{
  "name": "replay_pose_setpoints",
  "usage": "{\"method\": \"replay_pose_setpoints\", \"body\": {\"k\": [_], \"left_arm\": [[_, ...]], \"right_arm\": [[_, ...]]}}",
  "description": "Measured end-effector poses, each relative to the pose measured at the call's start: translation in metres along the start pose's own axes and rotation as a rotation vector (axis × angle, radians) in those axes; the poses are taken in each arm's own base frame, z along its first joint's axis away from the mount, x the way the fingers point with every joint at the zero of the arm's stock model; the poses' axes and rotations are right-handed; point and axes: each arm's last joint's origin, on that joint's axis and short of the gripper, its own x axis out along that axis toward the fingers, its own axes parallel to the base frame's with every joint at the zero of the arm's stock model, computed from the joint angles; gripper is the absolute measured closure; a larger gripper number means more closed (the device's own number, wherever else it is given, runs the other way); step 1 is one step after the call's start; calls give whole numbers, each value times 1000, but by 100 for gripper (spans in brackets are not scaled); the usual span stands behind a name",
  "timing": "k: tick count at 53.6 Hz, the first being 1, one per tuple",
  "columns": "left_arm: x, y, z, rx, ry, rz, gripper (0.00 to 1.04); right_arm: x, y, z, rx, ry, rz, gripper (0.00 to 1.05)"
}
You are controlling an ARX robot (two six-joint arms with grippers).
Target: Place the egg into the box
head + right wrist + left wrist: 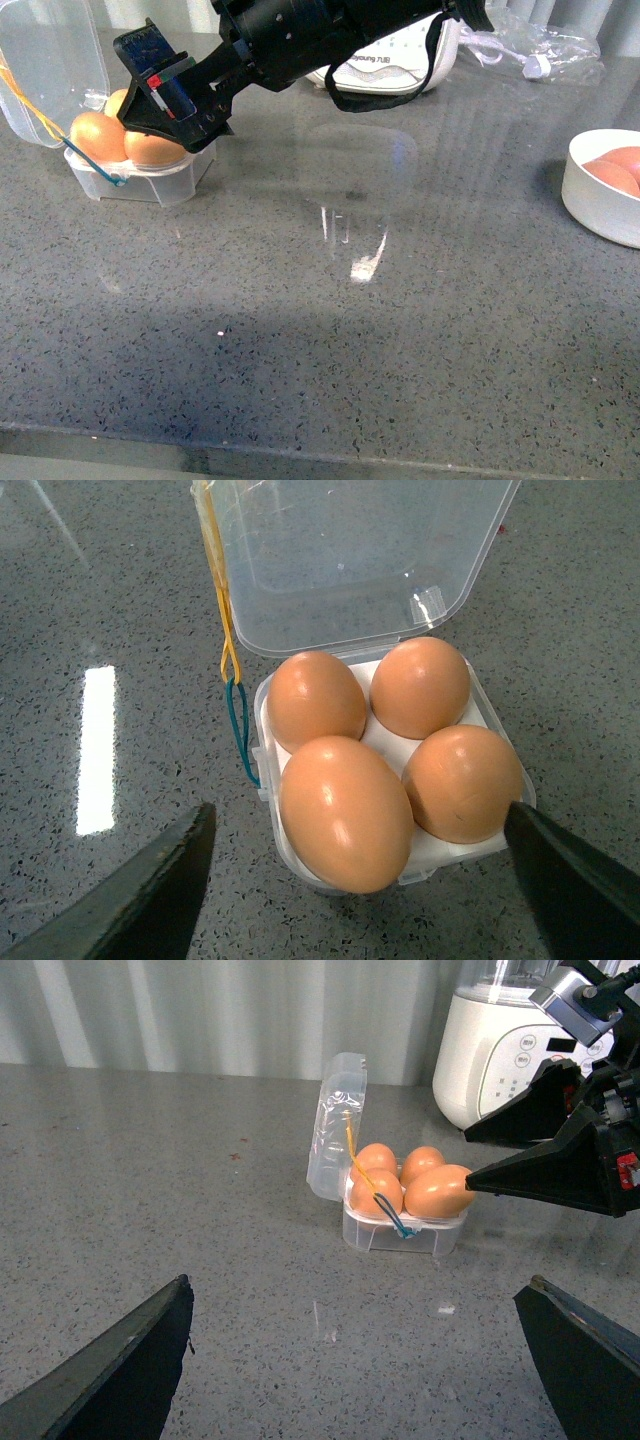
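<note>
The box [150,185] stands at the far left of the table with its clear lid [45,70] swung open. In the right wrist view the box [440,855] holds four brown eggs. The egg [345,815] closest to my right gripper lies in the near slot, tipped a little on its side. My right gripper [358,810] is open, one finger on each side of the box's near end, touching nothing. It hovers just over the box [165,95]. From the left wrist view, the box [400,1235] is farther off, and my left gripper [360,1360] is open over bare table.
A round white bowl [600,195] with more brown eggs sits at the right edge. A white appliance [400,55] and a clear plastic bag [540,45] are at the back. Yellow and blue bands [232,680] hang from the box's side.
</note>
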Motion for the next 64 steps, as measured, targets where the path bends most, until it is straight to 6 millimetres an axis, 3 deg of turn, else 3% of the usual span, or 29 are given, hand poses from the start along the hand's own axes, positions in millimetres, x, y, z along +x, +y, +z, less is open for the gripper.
{"method": "replay_pose_setpoints", "body": {"k": [3,16,24,33,43,52,61,64], "left_arm": [[0,0,0,0,0,0,7],[0,0,0,0,0,0,7],[0,0,0,0,0,0,7],[0,0,0,0,0,0,7],[0,0,0,0,0,0,7],[0,0,0,0,0,0,7],[0,0,0,0,0,0,7],[0,0,0,0,0,0,7]], "right_arm": [[-3,0,1,4,-5,-6,5],[-32,-3,11,5,-56,-60,7],[-72,-4,20,10,-110,-148,7],[-117,0,13,60,-154,-322,7],[-168,5,-5,174,-171,-607,7],[-232,20,-33,254,-220,-889,7],[-286,48,-68,290,-279,-1072,7],[-305,62,-88,303,-293,-1150,7]]}}
